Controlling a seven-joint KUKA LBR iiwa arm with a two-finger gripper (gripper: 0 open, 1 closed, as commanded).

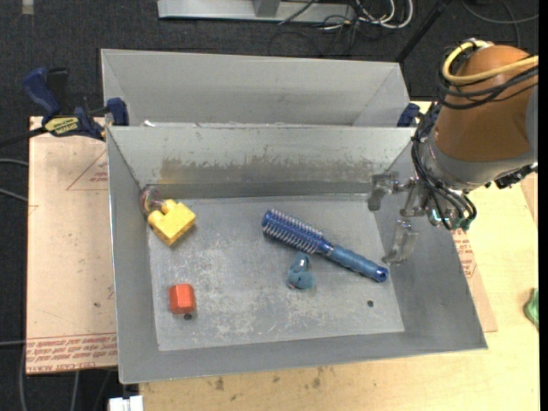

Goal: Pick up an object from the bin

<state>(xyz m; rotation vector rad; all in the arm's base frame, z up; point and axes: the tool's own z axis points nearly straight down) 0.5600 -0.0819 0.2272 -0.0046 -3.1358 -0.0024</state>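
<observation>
Grey metal bin [257, 157]: gripper [397, 240] low by right wall, open or closed unclear. Blue hairbrush [318, 242] handle tip just left, nearest. Farther left: small blue lump [300, 275], possibly plastic; yellow block [172, 222] far-left; orange block [181, 299] near-left.

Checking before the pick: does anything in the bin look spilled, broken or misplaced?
Nothing stands out. The blue hairbrush lies flat, slantwise, a small blue piece just beside it; an orange block and a yellow toy sit apart at left. The gripper hangs near the brush's handle.
</observation>
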